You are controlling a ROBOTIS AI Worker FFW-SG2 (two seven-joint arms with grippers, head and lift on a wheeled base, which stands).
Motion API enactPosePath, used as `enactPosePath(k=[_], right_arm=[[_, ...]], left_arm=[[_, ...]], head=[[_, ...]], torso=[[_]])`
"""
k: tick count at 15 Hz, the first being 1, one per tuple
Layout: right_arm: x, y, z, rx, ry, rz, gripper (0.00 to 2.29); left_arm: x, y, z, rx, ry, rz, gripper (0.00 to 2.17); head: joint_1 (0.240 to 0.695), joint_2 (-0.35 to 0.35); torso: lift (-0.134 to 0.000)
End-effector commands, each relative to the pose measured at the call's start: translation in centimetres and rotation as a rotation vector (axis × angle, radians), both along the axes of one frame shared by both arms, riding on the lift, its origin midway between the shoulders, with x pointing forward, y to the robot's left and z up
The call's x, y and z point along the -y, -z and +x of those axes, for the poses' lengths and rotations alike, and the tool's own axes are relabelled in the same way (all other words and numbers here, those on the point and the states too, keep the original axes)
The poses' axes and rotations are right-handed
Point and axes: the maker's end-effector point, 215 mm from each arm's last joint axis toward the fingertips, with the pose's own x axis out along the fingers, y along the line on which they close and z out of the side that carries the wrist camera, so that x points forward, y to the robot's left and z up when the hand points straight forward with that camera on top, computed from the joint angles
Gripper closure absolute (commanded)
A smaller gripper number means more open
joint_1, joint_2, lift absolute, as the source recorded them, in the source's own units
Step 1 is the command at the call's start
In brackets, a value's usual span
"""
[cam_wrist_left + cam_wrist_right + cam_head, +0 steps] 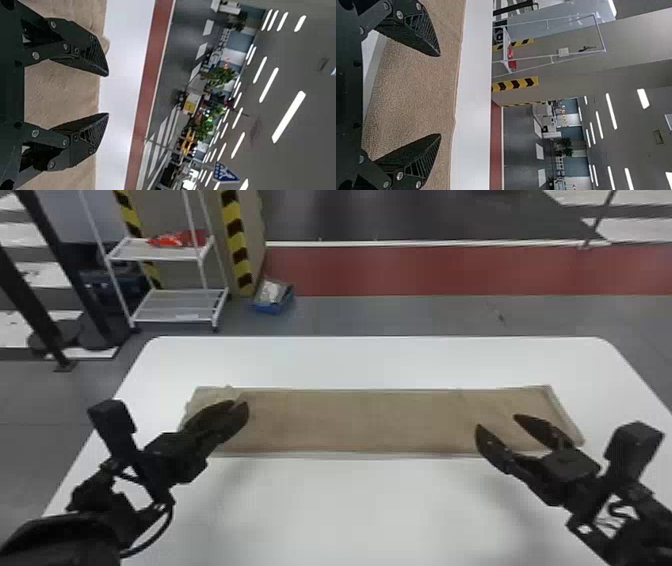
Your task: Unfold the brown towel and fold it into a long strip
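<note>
The brown towel (360, 422) lies flat on the white table as a long strip running left to right, with a small rumpled corner at its far left end. Above that left end is my left gripper (241, 406); in the left wrist view the left gripper (107, 94) stands open, towel visible between its fingers. Over the towel's right part hangs my right gripper (496, 421), open too. In the right wrist view the right gripper (440, 95) has its fingers wide apart, the cloth showing behind the gap. Neither holds any cloth.
The white table (350, 510) extends in front of and behind the towel. Beyond its far edge, a white wire shelf (175, 305) and a blue bin (272, 297) stand on the floor at the back left.
</note>
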Motion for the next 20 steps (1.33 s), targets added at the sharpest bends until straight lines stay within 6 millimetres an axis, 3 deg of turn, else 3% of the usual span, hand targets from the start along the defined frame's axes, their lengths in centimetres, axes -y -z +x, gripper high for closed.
enactPosePath(k=[1, 4, 6, 9, 12, 15, 17, 20], right_arm=[[0.5, 0.4, -0.1, -0.007, 0.008, 0.003, 0.18], [1.0, 0.9, -0.8, -0.014, 0.014, 0.001, 0.18], [1.7, 0.6, -1.1, -0.007, 0.018, 0.017, 0.18], [3.5, 0.4, -1.5, -0.003, 0.038, 0.022, 0.18], [3.4, 0.5, -1.6, -0.005, 0.037, 0.026, 0.18], [2.4, 0.5, -1.6, -0.003, 0.020, 0.032, 0.18], [2.4, 0.5, -1.6, -0.003, 0.019, 0.034, 0.18], [2.5, 0.1, -1.5, 0.002, 0.020, 0.034, 0.18]], left_arm=[[4.8, 1.8, -0.3, -0.068, 0.116, 0.020, 1.85], [8.1, 4.8, 1.7, -0.133, 0.146, 0.107, 1.85], [6.9, 6.2, 3.4, -0.166, 0.089, 0.129, 1.85], [4.1, 5.3, 4.4, -0.141, 0.024, 0.099, 1.85], [0.8, 5.1, 4.9, -0.137, -0.043, 0.087, 1.85], [-4.4, 3.9, 6.1, -0.072, -0.176, 0.106, 1.85], [-8.6, 2.1, 7.0, 0.001, -0.302, 0.129, 1.77], [-12.5, -0.1, 6.8, 0.064, -0.403, 0.122, 1.76]], head=[[0.695, -0.021], [0.695, -0.077], [0.695, -0.105], [0.695, -0.106], [0.695, -0.096], [0.695, -0.051], [0.695, -0.011], [0.695, 0.041]], torso=[[-0.113], [-0.113], [-0.113], [-0.113], [-0.113], [-0.113], [-0.113], [-0.113]])
